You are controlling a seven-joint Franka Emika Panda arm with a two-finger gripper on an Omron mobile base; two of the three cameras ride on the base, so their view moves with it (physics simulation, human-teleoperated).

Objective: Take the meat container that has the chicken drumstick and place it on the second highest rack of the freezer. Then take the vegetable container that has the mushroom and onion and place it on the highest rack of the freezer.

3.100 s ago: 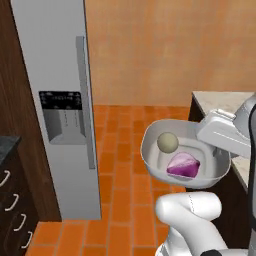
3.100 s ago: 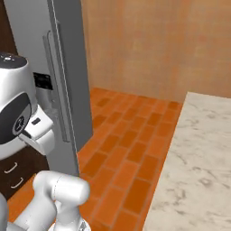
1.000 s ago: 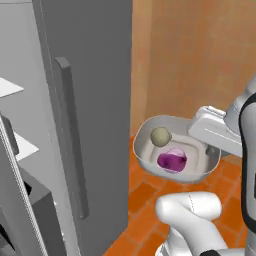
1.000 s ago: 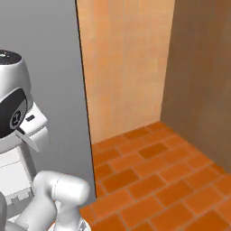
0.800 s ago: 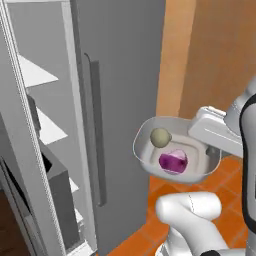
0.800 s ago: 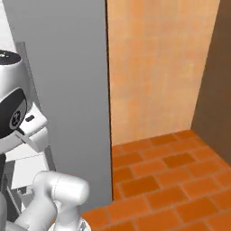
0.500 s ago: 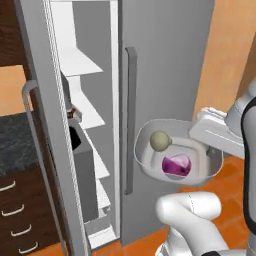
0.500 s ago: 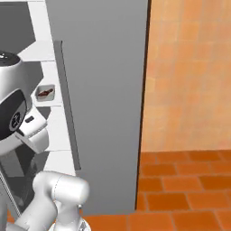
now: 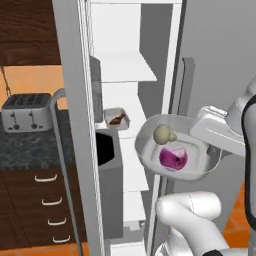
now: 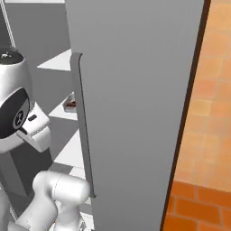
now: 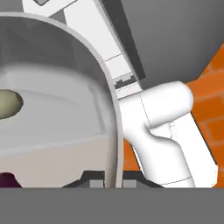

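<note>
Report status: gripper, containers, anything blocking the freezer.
Gripper shut on vegetable container, mushroom and onion inside. Meat container already on a freezer shelf. Freezer door open, no obstruction seen.

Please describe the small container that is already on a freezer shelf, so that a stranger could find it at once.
Look into the open freezer, between its open door and the closed grey door. On a white shelf about halfway up sits a small white tray holding a reddish-brown piece of meat. It rests on the shelf, unlike the round bowl carried by the hand.
</note>
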